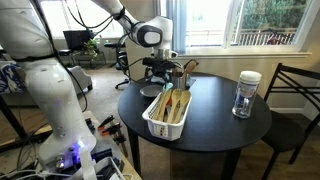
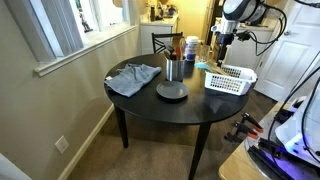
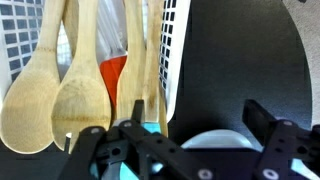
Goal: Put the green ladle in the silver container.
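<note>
The green ladle [image 3: 214, 141] is hard for me to read. In the wrist view I take the turquoise piece low in the frame, just outside the white basket [image 3: 176, 50], to be its bowl end, lying at the end of the basket. Whether it rests on the rim or on the table [image 1: 215, 128] I cannot tell. In both exterior views it is small but visible.

The end effector [image 3: 185, 152] sits right over that spot. Its fingers [image 3: 272, 140] are spread wide, with nothing clamped between them, and the turquoise piece shows under one finger. Beside it, inside the basket, a row of tan wooden spoons [image 3: 75, 95] lies packed close together, with something orange between them.

Further out, the silver container [image 2: 173, 70] stands upright near the middle of the table, already holding a few utensils. It is just beside a dark round disc [image 2: 171, 92] and apart from the basket. A grey cloth [image 2: 133, 77] and a lidded glass jar [image 1: 246, 93] lie well clear of my path.

I judge I am at the reach-and-grasp step, and nothing has been picked up yet. Next I need to lower squarely onto the ladle alone and close on it without catching a wooden spoon or the basket wall. Then I lift clear before carrying it across to the container.
</note>
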Available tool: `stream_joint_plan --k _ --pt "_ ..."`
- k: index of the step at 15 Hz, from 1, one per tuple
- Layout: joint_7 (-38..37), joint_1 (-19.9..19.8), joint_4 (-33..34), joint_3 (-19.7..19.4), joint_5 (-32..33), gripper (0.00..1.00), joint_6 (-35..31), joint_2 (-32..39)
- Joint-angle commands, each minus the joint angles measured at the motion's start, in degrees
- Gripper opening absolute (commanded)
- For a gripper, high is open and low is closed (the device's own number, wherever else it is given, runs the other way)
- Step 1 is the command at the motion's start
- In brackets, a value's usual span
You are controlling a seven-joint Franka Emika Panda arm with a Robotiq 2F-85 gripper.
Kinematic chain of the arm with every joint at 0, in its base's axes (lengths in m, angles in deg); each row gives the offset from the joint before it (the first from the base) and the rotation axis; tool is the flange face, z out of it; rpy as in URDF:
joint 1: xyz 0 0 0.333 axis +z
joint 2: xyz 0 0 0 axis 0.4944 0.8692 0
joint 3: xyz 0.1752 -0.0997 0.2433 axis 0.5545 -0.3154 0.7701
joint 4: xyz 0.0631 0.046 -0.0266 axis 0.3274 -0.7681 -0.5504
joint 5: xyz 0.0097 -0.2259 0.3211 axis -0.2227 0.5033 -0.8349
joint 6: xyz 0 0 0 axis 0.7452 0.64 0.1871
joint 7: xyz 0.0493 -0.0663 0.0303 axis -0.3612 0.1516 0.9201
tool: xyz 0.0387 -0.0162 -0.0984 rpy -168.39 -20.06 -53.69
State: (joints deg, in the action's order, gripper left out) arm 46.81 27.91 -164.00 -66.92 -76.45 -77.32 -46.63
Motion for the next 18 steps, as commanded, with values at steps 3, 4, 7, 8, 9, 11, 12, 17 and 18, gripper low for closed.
stream_joint_plan --k 3,4,7,8,9,11,12,17,18 --pt "-8.4 -0.4 0.0 1.3 1.6 1.0 -3.5 1.4" --pt "-10.7 -0.5 -0.1 1.6 2.8 1.0 -4.5 1.4" --pt "-19.0 -0.7 -0.4 2.4 8.7 1.0 -7.6 1.7" --pt "-21.9 -0.7 -0.4 2.6 10.9 1.0 -8.3 2.0" --pt "-24.9 -0.8 -0.5 2.8 13.4 1.0 -8.6 2.3" --pt "-29.2 -0.8 -0.6 3.1 16.9 1.0 -8.4 2.8" --pt "-30.8 -0.7 -0.6 3.2 18.0 1.0 -8.3 3.1" --pt "-31.8 -0.5 -1.2 3.2 18.5 1.0 -10.9 4.6" --pt "-31.3 -0.5 -1.3 3.2 18.4 1.0 -11.5 4.8"
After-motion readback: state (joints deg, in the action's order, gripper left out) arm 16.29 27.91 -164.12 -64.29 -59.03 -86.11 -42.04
